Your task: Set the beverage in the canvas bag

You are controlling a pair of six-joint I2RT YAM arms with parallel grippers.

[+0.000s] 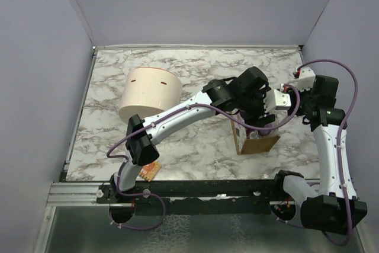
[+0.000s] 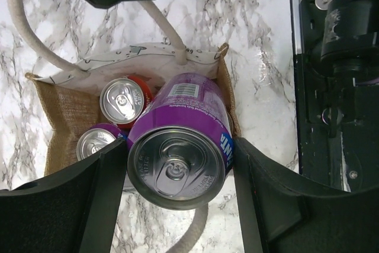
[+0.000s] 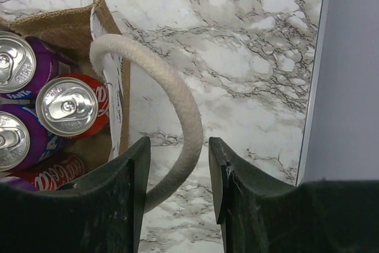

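The canvas bag (image 1: pixel 260 143) stands at the table's right; its tan wall (image 2: pixel 65 122) and whitish handles show in the left wrist view. My left gripper (image 2: pixel 179 146) is shut on a purple Fanta can (image 2: pixel 177 167), held upright in the bag's mouth beside a red can (image 2: pixel 123 100) and another purple can (image 2: pixel 95 141) standing inside. In the top view the left gripper (image 1: pixel 256 124) is over the bag. My right gripper (image 3: pixel 179 146) is open, with the bag's rope handle (image 3: pixel 177 99) passing loosely between its fingers. In the top view the right gripper (image 1: pixel 292 105) sits at the bag's far right edge.
A large cream cylindrical tub (image 1: pixel 149 94) lies at the back left. A small orange packet (image 1: pixel 151 171) lies by the left arm's base. A metal rail (image 1: pixel 77 192) runs along the near edge. Grey walls enclose the table on three sides.
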